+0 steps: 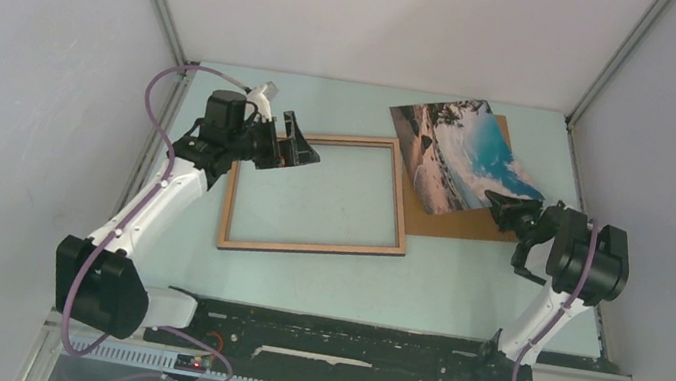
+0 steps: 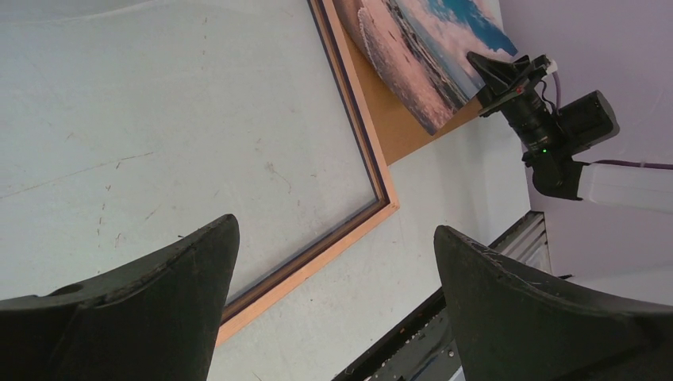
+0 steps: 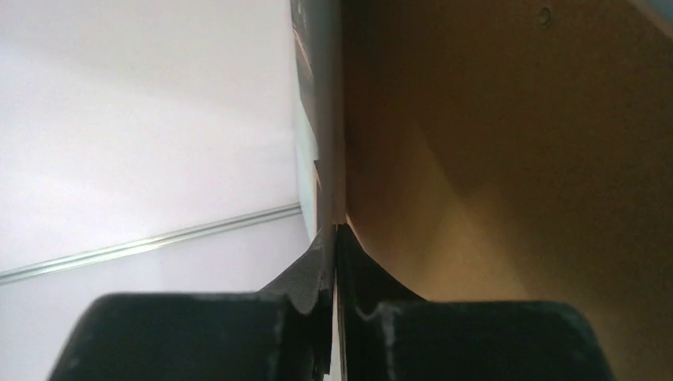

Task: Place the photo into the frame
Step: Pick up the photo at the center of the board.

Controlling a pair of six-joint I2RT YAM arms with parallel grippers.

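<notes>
Now, R end effector (image 1: 499, 204) pinches photo (image 1: 461, 153) edge; L end effector (image 1: 298, 142) hangs wide open, empty, over frame (image 1: 311, 244).

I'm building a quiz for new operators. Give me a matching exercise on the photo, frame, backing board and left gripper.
1 photo
2 frame
3 backing board
4 left gripper

A open, over the frame's far rail
B flat on the table, left of the backing board
C under the photo
D pinched at its near edge by the right gripper

Pairs: 1-D, 2-B, 3-C, 4-A
</notes>
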